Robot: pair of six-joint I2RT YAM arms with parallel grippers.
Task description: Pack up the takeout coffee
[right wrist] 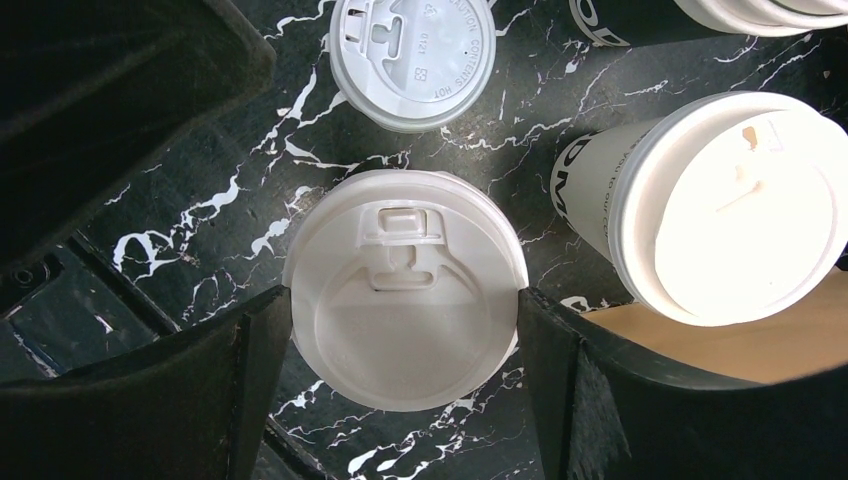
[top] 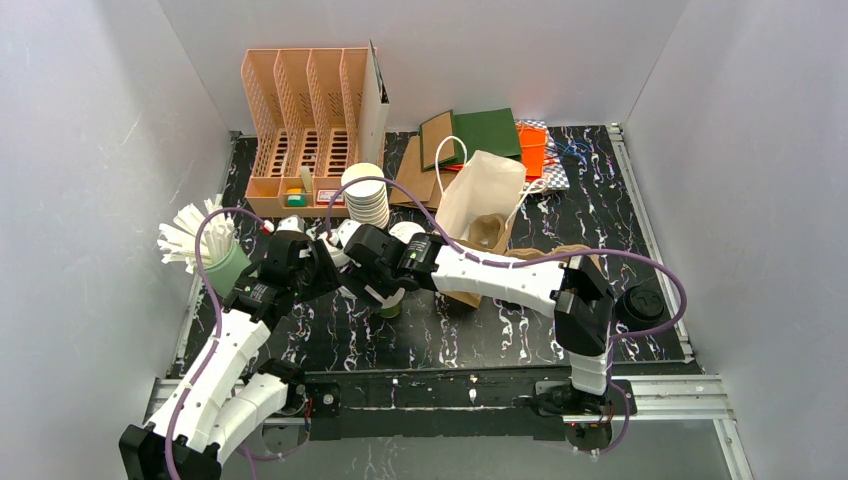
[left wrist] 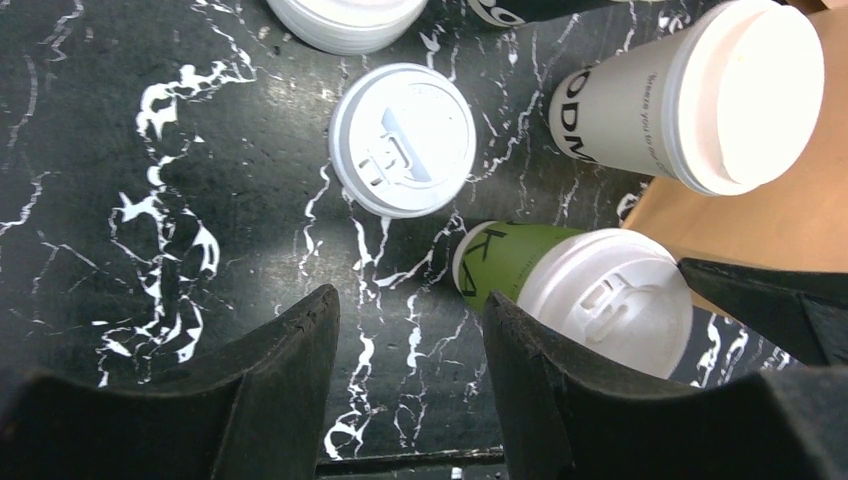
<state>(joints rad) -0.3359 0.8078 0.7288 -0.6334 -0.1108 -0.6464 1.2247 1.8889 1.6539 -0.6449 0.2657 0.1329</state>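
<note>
Because both arms crowd the middle of the surface [top: 480, 330] in the top view, I see only a sliver of the green cup [top: 391, 309] below my right tool [top: 386, 292]. My left tool [top: 330, 270] is just beside it, and the white bag [top: 482, 195] stands well apart toward the back.

From the left wrist, the left tool is about half open over bare surface and holds nothing. The green cup stands capped just outside its right finger, with a white cup [left wrist: 690, 100] beyond and a loose lid [left wrist: 402, 140] ahead.

From the right wrist, the right tool stands wide, one finger on each side of the green cup's lid [right wrist: 405, 300], right at its rim. I judge that a hold is already made. To do this well, I should keep the cup centred. I should hold gently enough not to crush it or pop the lid. Then I lift straight up, clear of the white cup and my left tool, before heading for the bag.
</note>
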